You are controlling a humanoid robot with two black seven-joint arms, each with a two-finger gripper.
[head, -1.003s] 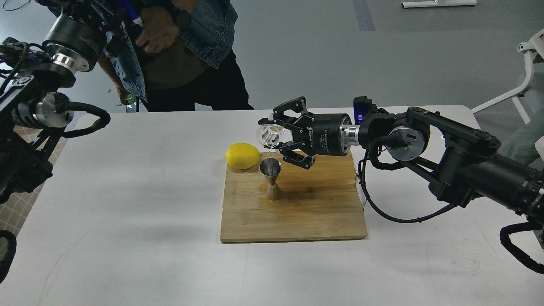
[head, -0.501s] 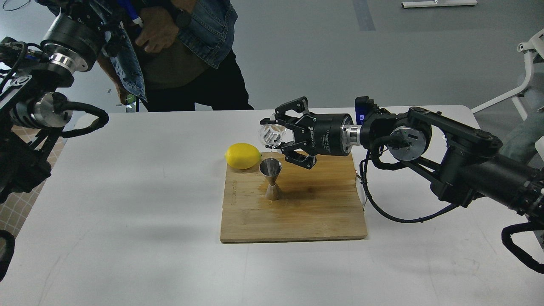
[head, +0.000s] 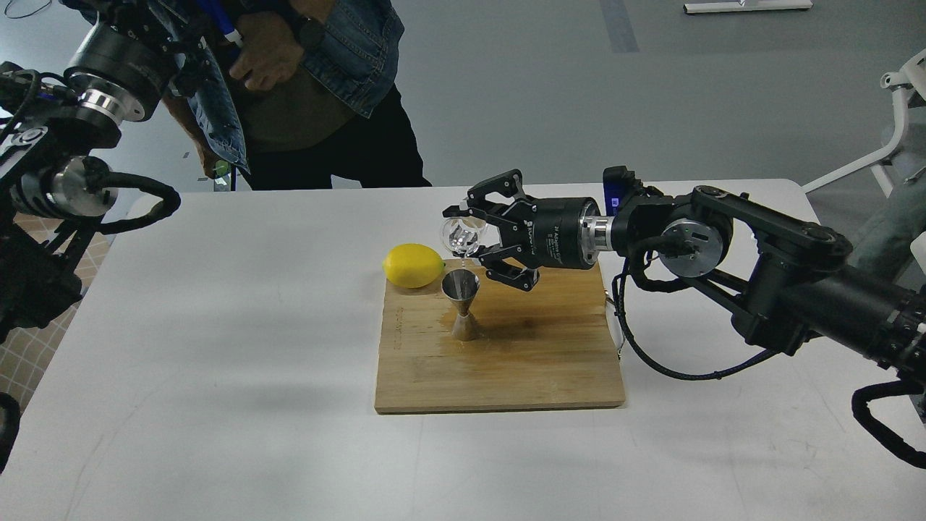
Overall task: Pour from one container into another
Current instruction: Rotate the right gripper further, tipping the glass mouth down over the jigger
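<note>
My right gripper (head: 472,233) is shut on the small clear glass tumbler (head: 460,234), holding it tipped on its side with its mouth facing left and down. A thin stream of liquid falls from the tumbler's lip into the steel jigger (head: 462,305), which stands upright on the wooden board (head: 506,362) right below. The left arm rises along the left edge of the view; its gripper is only partly in view.
A yellow lemon (head: 413,265) lies at the board's far left corner, close to the jigger. A person in a denim jacket (head: 318,87) stands behind the white table (head: 217,347). A white chair (head: 897,123) is at the far right.
My right gripper with the tumbler has moved down slightly. The left arm has drifted slightly left. The jigger and lemon have stayed in place.
</note>
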